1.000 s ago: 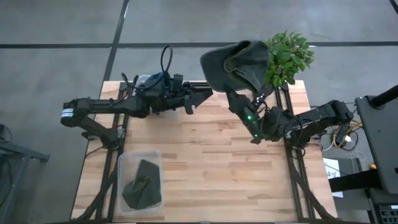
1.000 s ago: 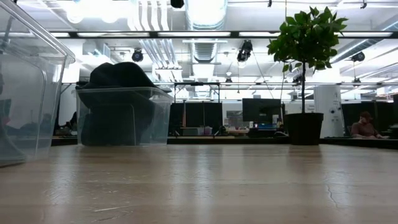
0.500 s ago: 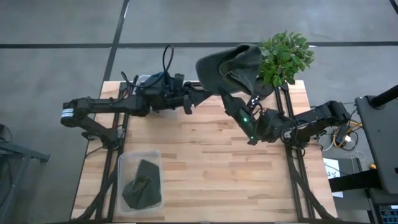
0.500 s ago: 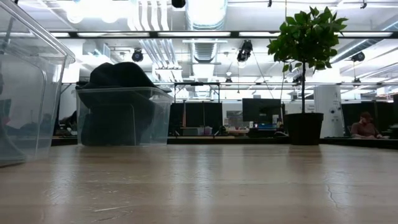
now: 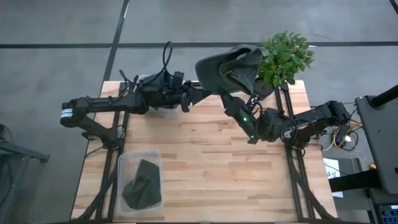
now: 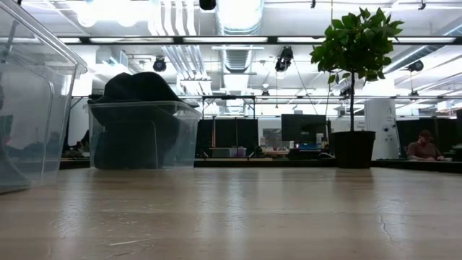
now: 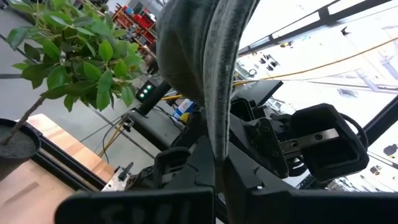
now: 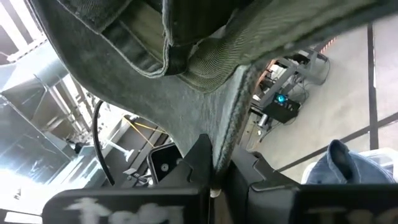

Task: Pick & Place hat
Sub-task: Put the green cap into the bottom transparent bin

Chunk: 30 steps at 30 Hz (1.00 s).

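The dark grey-green hat (image 5: 227,65) is held up in the air over the table's far edge, beside the potted plant (image 5: 286,56). My left gripper (image 5: 200,94) reaches in from the table's left and is shut on the hat's left edge. My right gripper (image 5: 231,94) comes from the right under the hat and is shut on it too. In the high view the hat hides the right fingertips. Neither the hat nor the grippers appear in the low view. My left gripper pinches the hat's left edge (image 7: 217,146) between its two fingers, coming roughly level from the table's left. The grey cloth stands up from the fingers in a narrow fold, clear of the table. My right gripper pinches a stitched edge of the hat (image 8: 229,140) between its two fingers, slanting in from the table's near right. The rest of the hat spreads over and beyond the fingers, lifted clear of the table.
A clear bin (image 5: 140,180) at the near left holds another dark hat (image 5: 143,183). A second clear bin (image 5: 149,81) lies under my left arm at the far left, with blue cloth (image 8: 348,165) in it. The potted plant (image 6: 355,87) stands at the far right corner.
My left gripper has shut on the hat's left edge, where a second ago its fingers stood open beside it. The hat and my right gripper have shifted a little toward the table's left.
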Available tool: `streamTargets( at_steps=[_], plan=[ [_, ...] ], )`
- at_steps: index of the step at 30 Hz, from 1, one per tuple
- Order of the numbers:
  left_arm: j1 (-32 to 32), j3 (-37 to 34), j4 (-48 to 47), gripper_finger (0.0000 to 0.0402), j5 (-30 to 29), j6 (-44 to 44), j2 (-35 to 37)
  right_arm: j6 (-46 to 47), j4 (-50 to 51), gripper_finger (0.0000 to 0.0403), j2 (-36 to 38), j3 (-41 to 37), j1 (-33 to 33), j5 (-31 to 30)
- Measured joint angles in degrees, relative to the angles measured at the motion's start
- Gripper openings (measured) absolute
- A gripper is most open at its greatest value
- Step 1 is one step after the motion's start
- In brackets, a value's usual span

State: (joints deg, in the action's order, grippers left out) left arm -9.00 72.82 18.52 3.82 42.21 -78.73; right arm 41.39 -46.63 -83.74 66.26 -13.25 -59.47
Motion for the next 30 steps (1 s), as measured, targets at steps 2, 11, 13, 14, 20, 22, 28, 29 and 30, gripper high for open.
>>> streamTargets(
  at_steps=[2,11,13,14,20,22,28,29,30],
  plan=[
    [-0.06,0.00,-0.13,0.0005,0.23,0.16,0.15,-1.35,0.16,0.0021,0.00,0.00,-0.03,0.11],
    [-1.96,0.00,-0.58,0.0003,1.93,1.33,3.24,2.25,11.48,0.0128,0.07,-0.09,-0.40,8.64],
    [-2.67,0.00,-2.41,0.0003,3.10,1.14,4.57,2.00,14.16,0.0149,0.09,-0.09,-0.36,14.21],
    [-3.17,0.00,-4.11,0.0003,3.86,0.89,5.25,1.91,15.77,0.0158,0.09,-0.09,-0.36,17.47],
    [-6.44,0.02,-23.20,0.0003,7.26,-2.45,9.53,1.50,21.38,0.0182,1.04,-0.09,-1.20,33.02],
    [-7.41,0.02,-29.73,0.0003,8.37,-4.12,10.88,-0.21,21.62,0.0181,1.13,-0.09,-1.67,37.04],
    [-8.27,0.02,-47.24,0.0003,7.42,-6.12,14.63,-1.23,22.08,0.0170,2.47,0.11,-2.29,40.38],
    [-8.27,0.02,-49.58,0.0003,7.27,-5.73,15.06,-1.63,22.07,0.0168,2.69,0.52,-2.27,40.10],
    [-8.27,0.08,-51.93,0.0003,7.12,-5.41,15.38,-2.36,22.06,0.0166,2.86,1.10,-2.24,39.98]
  ],
)
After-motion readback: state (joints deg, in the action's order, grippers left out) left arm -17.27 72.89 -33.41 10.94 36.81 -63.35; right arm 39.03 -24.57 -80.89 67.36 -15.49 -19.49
